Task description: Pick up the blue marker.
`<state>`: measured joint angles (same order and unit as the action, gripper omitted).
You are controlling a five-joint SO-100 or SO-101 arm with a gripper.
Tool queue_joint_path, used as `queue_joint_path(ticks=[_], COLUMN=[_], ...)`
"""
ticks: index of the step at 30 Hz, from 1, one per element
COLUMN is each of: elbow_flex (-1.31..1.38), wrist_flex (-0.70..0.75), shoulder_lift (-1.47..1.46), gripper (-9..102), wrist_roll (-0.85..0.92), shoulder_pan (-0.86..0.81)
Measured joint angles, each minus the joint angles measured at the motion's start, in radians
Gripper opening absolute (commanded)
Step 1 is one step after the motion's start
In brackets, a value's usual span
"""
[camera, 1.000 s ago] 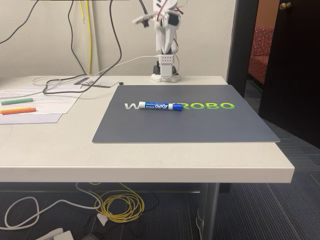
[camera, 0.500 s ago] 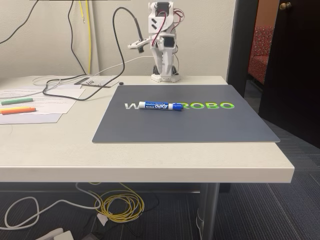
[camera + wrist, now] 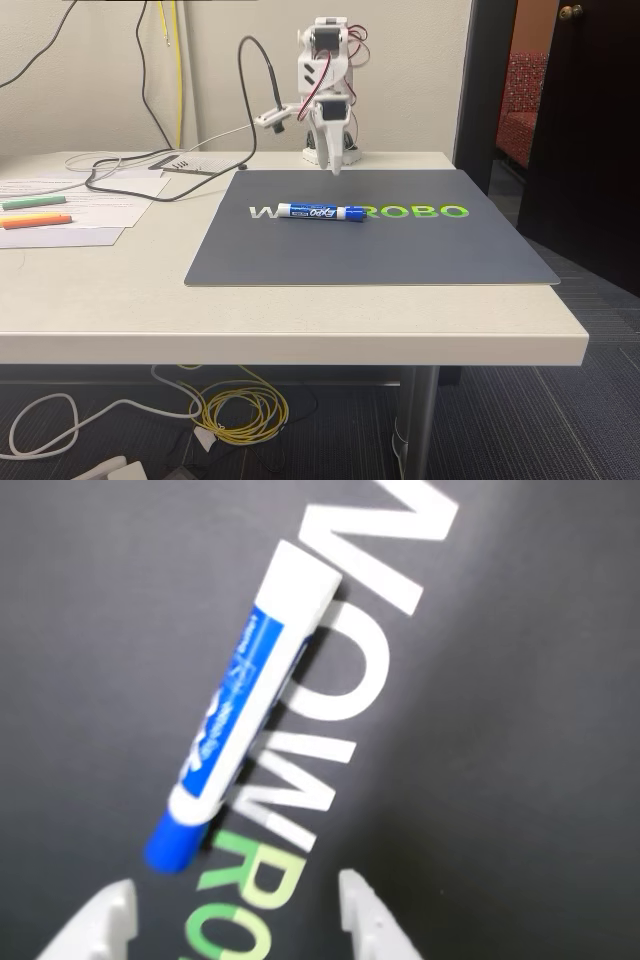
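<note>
**Marker lies ahead of the tool, skewed to its opening**

Your tool point(image 3: 235, 920) hangs with its fingers spread and nothing between them. In the wrist view the blue marker point(image 3: 243, 723) lies flat on the dark mat point(image 3: 520, 780), across the white lettering point(image 3: 330, 695), just beyond the fingertips. Its long axis runs diagonally, blue end nearest. You will likely need to advance and rotate to straddle the barrel.

Your wrist view cuts the tool point(image 3: 235, 920) off below, and the marker point(image 3: 240, 730) ahead looks blurred.
</note>
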<state>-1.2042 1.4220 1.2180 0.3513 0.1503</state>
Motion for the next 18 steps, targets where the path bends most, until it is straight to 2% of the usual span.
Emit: queue_joint_path(ticks=[4, 10, 18], elbow_flex=[0.026, 0.178, 0.215], wrist_flex=[-0.064, -0.032, -0.044], shoulder_lift=[-0.071, -0.199, -0.233], gripper=[30, 29, 28], wrist_roll=[-0.046, -0.083, -0.084], shoulder_pan=[0.002, 0.0, -0.015])
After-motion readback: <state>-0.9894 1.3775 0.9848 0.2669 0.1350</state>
